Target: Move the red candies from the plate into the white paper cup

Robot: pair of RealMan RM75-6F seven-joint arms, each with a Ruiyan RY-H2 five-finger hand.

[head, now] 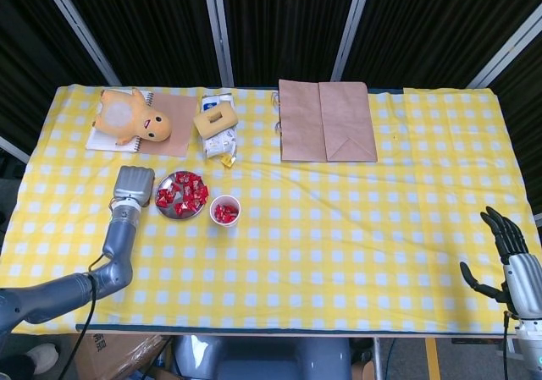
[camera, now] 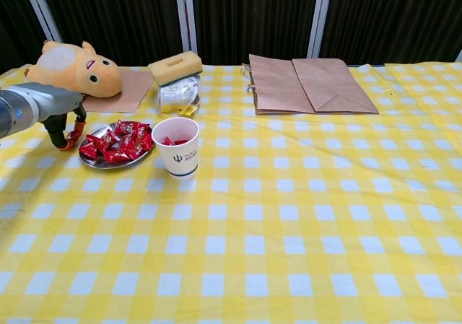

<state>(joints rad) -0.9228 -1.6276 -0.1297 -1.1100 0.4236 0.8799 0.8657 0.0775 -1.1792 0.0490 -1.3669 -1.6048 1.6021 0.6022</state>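
Red candies (head: 181,192) heaped on plate (head: 163,209), just right of left hand (head: 134,184), which hangs fingers-down at its rim, grasp indeterminate; white paper cup (head: 224,210) just right of plate; right hand (head: 510,243), open and empty, well apart.

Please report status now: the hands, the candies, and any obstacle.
Left hand beside plate, grip unclear. Right hand open, idle at table edge. Red candies mostly on plate, some in white paper cup. Path unobstructed.
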